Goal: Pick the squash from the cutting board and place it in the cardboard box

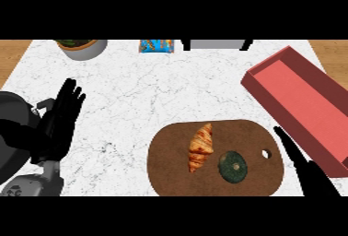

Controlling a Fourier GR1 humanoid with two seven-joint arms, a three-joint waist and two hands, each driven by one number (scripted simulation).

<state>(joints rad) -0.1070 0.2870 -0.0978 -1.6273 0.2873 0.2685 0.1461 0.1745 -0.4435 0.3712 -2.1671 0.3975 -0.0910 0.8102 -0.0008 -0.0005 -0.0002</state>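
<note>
Head view: both hands, left [58,120] and right [304,167], show straight fingers holding nothing.

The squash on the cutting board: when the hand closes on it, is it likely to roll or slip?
The squash looks round and squat, so it probably sits stable rather than rolling. Its dark rind seems smooth, possibly slippery. It lies close beside the croissant, which a hand might nudge.

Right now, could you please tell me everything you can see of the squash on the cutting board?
The squash is small, round and dark green with a paler mottled centre, seen from above. It lies on the right half of the brown wooden cutting board, just right of the croissant and apart from it, left of the board's hole. No hand touches it; the right hand hovers beside the board's right edge.
</note>
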